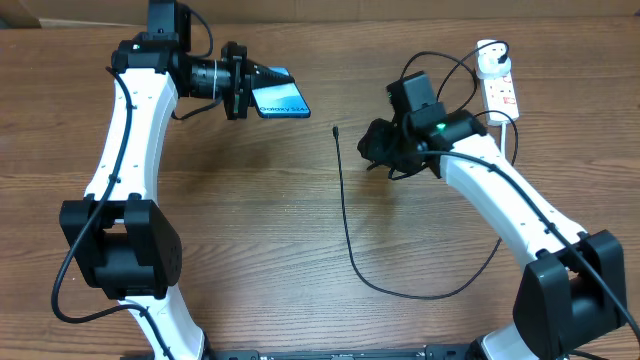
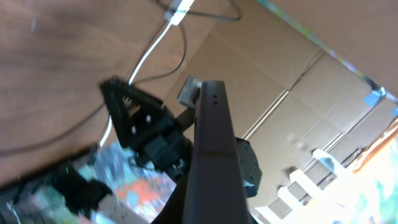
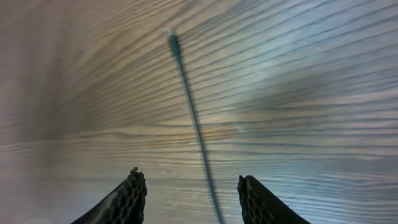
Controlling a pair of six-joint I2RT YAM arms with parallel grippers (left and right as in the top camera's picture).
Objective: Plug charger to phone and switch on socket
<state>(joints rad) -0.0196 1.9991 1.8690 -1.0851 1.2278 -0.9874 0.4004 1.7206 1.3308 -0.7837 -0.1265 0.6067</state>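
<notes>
My left gripper (image 1: 262, 80) is shut on one short end of the phone (image 1: 284, 99), whose blue screen faces up at the back left. In the left wrist view the phone (image 2: 211, 155) shows edge-on as a dark slab. The charger's thin black cable (image 1: 345, 220) lies on the table, with its connector tip (image 1: 336, 130) free. Its white plug adapter (image 1: 489, 54) sits in the socket strip (image 1: 502, 92) at the back right. My right gripper (image 1: 378, 146) is open and empty just right of the tip. In the right wrist view the cable (image 3: 189, 106) runs between the open fingers (image 3: 191, 190), and the tip (image 3: 172, 36) lies ahead of them.
Cardboard boxes (image 1: 330, 10) line the table's far edge. In the left wrist view the strip's white cord (image 2: 149, 53) runs over the table, and the right arm (image 2: 146, 124) stands dark in front of the cardboard wall (image 2: 280, 81).
</notes>
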